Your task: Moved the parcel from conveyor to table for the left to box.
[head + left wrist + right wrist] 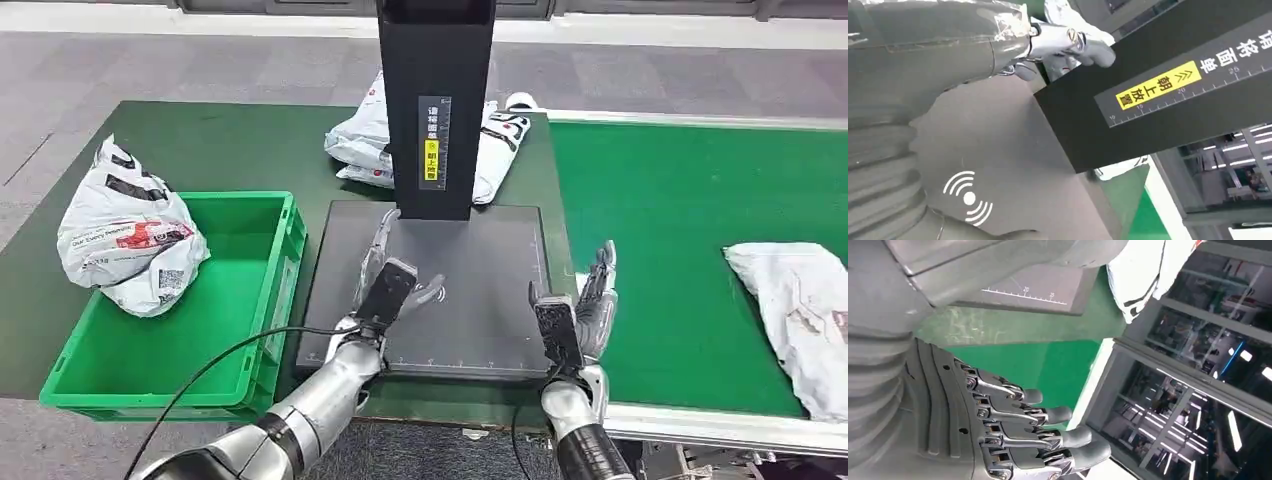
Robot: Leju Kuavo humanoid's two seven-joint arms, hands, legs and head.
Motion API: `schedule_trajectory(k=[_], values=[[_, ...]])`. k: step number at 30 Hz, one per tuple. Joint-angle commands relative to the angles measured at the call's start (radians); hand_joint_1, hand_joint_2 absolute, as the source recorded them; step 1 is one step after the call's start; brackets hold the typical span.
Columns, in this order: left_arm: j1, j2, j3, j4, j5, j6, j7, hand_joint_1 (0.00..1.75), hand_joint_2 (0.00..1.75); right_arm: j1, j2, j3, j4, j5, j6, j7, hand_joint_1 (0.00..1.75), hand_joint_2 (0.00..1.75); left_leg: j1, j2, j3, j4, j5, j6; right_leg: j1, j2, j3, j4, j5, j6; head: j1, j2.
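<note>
The left hand hovers over the dark scanner plate, fingers spread, holding nothing. The right hand stands upright at the plate's right edge, fingers straight and apart, also free. The parcel lies on the green conveyor near its right edge. A green crate at the table's left edge carries a white bag. More bags lie behind the black post.

Grey floor runs behind a green-topped table, with a pale strip along its far edge, while glazed partitions with grey frames reflect rows of white ceiling lights.
</note>
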Motion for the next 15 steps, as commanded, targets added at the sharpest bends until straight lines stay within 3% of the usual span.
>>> schedule_trajectory(k=[1, 15], values=[[-0.005, 0.015, -0.017, 0.01, 0.011, 0.002, 0.002, 0.0, 1.75, -0.02, -0.015, 0.052, 0.037, -0.001, -0.003, 0.008, 0.0, 1.75, 0.0, 0.005, 0.005, -0.002, -0.001, 0.0, 0.001, 0.0, 0.005, -0.003, 0.0, -0.001, 0.0, 0.0], [-0.005, 0.015, -0.017, 0.01, 0.011, 0.002, 0.002, 0.0, 1.75, -0.02, -0.015, 0.052, 0.037, -0.001, -0.003, 0.008, 0.0, 1.75, 0.0, 0.005, 0.004, -0.002, -0.001, 0.0, 0.001, 0.0, 0.003, -0.002, 0.0, -0.001, 0.0, 0.0]])
